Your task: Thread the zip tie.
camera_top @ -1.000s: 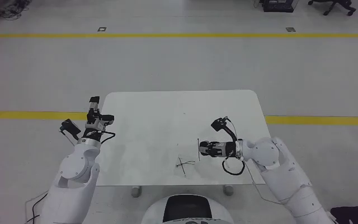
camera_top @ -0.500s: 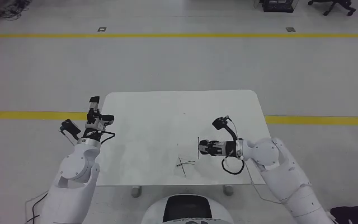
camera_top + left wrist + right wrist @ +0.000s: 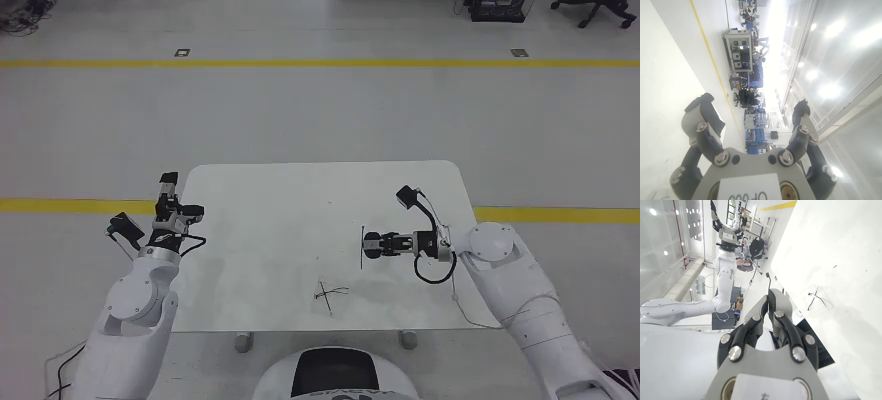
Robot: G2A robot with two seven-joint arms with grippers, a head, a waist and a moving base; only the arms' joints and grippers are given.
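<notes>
A thin black zip tie [image 3: 362,240] is clamped in the right gripper [image 3: 768,298], fingers together on it, over the white table [image 3: 260,200] right of centre. Its long axis runs 12 to 6 o'clock. Loose crossed ties [image 3: 330,294] lie at 7 o'clock. The left gripper [image 3: 753,101], fingers apart, stands at 9 o'clock by the table's edge.

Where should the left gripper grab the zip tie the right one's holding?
Probably a free end: the zip tie crosses the shut right gripper, pinched near mid-length, with thin stretches out both sides. Bring the open left gripper in from the left of the table, facing the right one, and close on the far end.
</notes>
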